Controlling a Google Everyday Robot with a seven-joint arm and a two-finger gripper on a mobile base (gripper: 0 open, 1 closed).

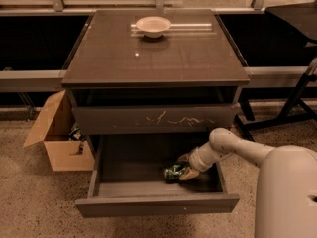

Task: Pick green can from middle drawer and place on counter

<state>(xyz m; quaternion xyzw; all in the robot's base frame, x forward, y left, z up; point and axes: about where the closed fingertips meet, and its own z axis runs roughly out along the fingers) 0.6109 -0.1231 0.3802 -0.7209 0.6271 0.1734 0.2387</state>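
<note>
The green can (173, 172) lies on its side on the floor of the open middle drawer (156, 205), right of centre. My gripper (184, 173) reaches down into the drawer from the right, and its pale fingers (189, 174) sit right against the can's right end. The arm (233, 145) runs from the robot's white body at the lower right. The counter (156, 53) is the glossy dark brown top above, with a white bowl (153, 26) near its back edge.
The drawer front with pale scratch marks (153, 119) is closed just above the open drawer. An open cardboard box (57, 133) stands on the floor at the left. A dark stand's legs (292, 105) are at the right. Speckled floor lies in front.
</note>
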